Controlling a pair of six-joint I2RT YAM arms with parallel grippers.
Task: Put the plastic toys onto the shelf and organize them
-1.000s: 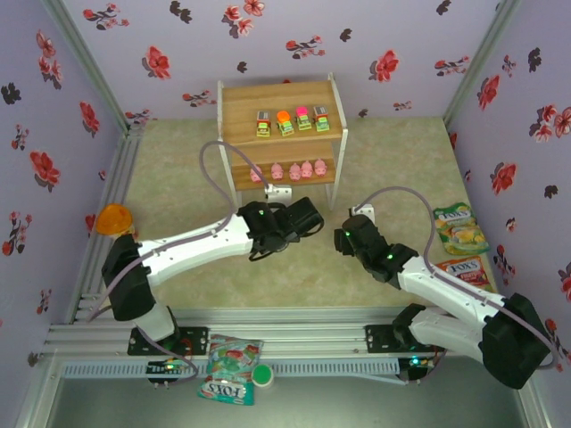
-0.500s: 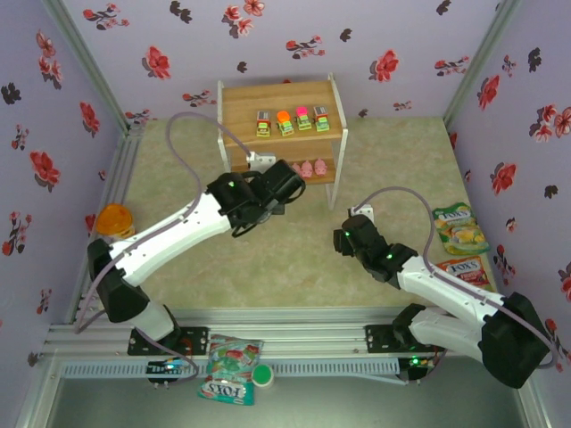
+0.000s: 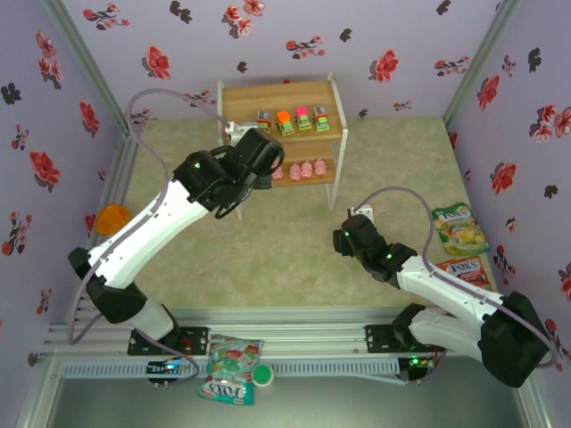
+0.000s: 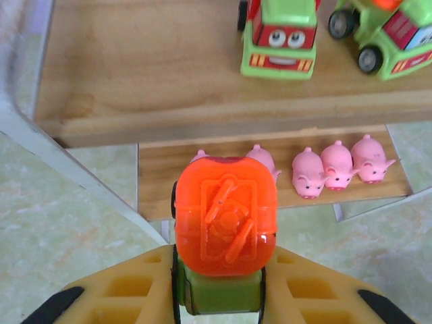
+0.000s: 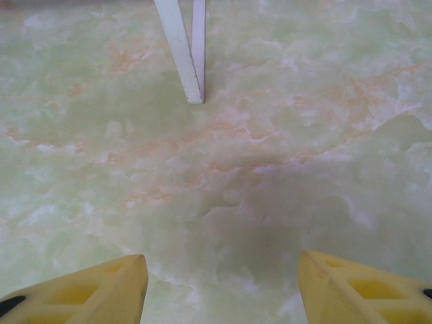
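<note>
Left end effector [image 4: 219, 291] clamps the orange-topped car [image 4: 226, 216] at the shelf's [image 3: 268, 100] 9 o'clock end, apparently the last to place. Four cars [image 3: 291, 121] line the top board; pigs [image 4: 337, 165] sit below, probably all five. Right end effector [image 5: 223, 283] hangs half-wide, empty.

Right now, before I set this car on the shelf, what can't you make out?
- Left wrist view: the orange-topped car in the left hand hides most of two pigs on the lower board.
- Same view: the top-board cars are cut off by the top and right edges.
- Top external view: the left arm covers the lower board's left end.
- Right wrist view: the shelf leg is cut by the top edge.
</note>
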